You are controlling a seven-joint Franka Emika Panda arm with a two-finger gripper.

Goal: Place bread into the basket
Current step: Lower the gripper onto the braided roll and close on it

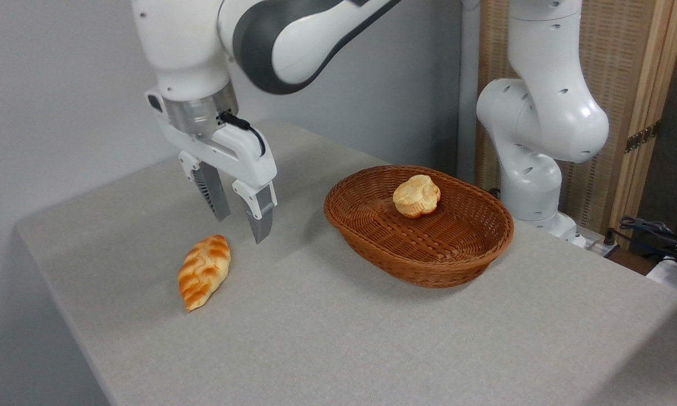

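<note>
My table (338, 338), covered in grey cloth, carries the bread (204, 272) lying flat at left and the basket (423, 265) well apart to its right.

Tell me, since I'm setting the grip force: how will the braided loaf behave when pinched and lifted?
The loaf lies flat on the table, so it probably won't roll. Its tapered ends may slip, so pinching its wider middle seems safer. Its glossy ridged crust may be stiff, though softness can't be judged. The gripper hangs open.

Woven wicker basket (428, 265), matt grey cloth table (372, 349), glossy white plastic arm (541, 124).
</note>
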